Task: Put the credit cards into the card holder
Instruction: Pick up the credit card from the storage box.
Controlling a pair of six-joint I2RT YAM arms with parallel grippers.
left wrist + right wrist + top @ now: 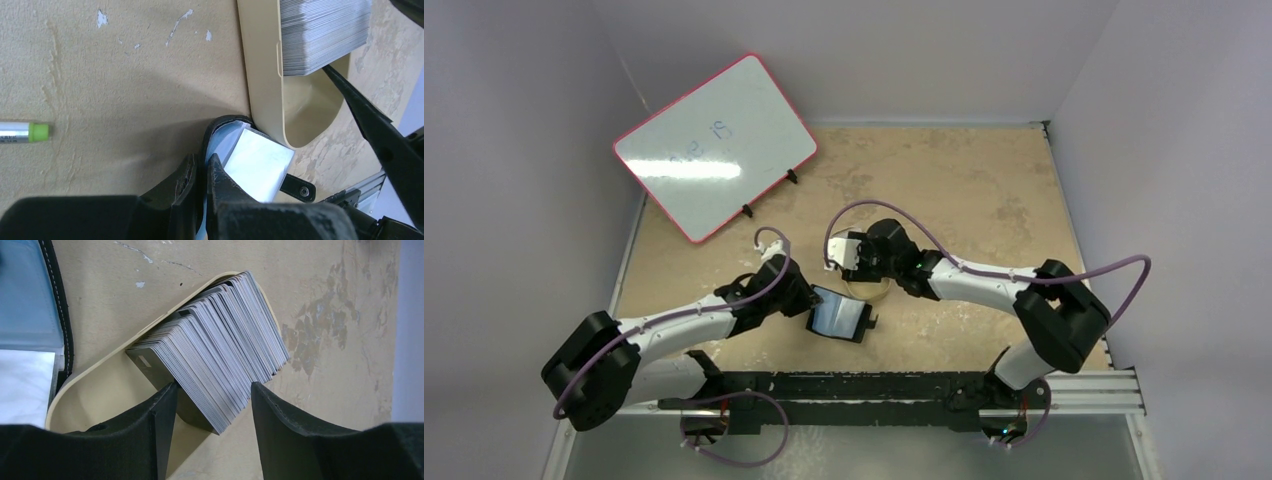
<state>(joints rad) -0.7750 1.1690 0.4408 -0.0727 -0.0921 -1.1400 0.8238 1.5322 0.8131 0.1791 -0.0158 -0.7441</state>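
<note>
Right hand [214, 390] spread, grey credit cards [225, 335] fanned

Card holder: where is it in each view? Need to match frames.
Top external: card holder lies open at centre, between the two arms.
Left wrist: bottom centre, bluish lining showing.
Right wrist: far left edge, bluish inside with a stitched black rim.
Shared landmark: the tan tin sits right beside it in every view.

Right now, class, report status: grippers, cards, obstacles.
Left gripper shut on black folding card holder. Right gripper open, straddling whitish-grey card stack in tan oval tin. Nothing between.
</note>
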